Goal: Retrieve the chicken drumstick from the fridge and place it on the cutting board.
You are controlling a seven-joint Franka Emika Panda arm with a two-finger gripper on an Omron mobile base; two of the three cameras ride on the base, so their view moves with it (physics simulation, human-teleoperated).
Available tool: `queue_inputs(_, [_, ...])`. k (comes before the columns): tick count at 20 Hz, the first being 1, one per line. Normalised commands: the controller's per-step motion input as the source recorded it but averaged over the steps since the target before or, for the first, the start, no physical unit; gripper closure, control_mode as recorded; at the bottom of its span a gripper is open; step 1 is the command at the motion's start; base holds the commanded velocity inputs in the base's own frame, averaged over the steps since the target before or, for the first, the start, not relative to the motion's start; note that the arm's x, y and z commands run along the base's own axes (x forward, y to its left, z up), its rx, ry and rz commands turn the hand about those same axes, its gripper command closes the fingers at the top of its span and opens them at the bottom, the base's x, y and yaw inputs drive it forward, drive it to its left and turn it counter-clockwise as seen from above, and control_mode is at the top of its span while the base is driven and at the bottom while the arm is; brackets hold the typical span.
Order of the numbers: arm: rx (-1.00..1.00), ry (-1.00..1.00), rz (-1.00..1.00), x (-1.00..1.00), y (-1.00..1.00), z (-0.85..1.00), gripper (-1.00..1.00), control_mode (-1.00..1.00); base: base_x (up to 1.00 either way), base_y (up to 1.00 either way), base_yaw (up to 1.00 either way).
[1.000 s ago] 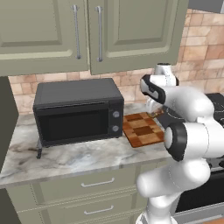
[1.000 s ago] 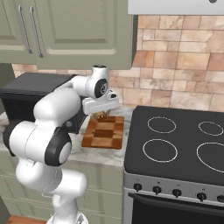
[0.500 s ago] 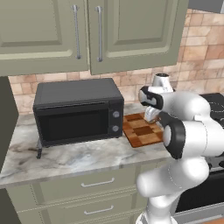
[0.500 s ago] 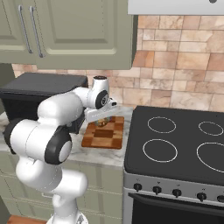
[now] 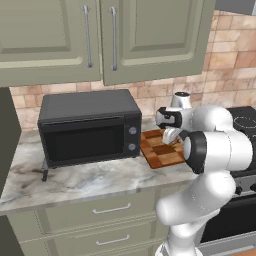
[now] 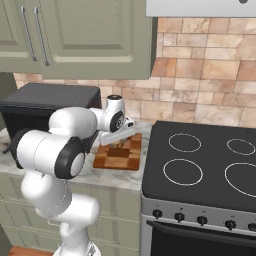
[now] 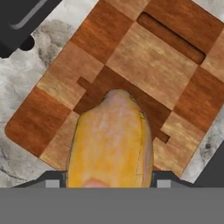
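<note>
- The gripper hangs low over the cutting board, clenched on the chicken drumstick.
- In the hand view the golden-yellow drumstick sits between the two dark finger tips, above the middle of the checkered board; whether it touches the wood I cannot tell.
- The cutting board lies on the marble counter, just right of the black microwave and just left of the black stove.
- A dark slot handle is cut near the board's far edge.
- Green cabinets hang above, with a brick backsplash behind.
</note>
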Motion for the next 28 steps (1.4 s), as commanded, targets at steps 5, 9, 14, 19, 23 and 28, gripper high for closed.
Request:
queue_inputs(5, [0.0, 0.02, 0.0, 0.48, 0.0, -0.07, 1.0, -1.0, 0.0, 0.0, 0.0])
queue_inputs(9, [0.0, 0.0, 0.0, 0.42, 0.0, -0.13, 1.0, -1.0, 0.0, 0.0, 0.0])
queue_inputs(14, [0.0, 0.0, 0.0, 0.31, 0.0, -0.36, 1.0, -1.0, 0.0, 0.0, 0.0])
queue_inputs(19, [0.0, 0.0, 0.0, 0.2, 0.0, -0.38, 1.0, -1.0, 0.0, 0.0, 0.0])
queue_inputs(23, [0.0, -0.01, 0.0, 0.04, 0.0, -0.26, 1.0, -1.0, 0.0, 0.0, 0.0])
queue_inputs(28, [0.01, 0.0, 0.0, 0.0, 0.0, -0.1, 1.0, -1.0, 0.0, 0.0, 0.0])
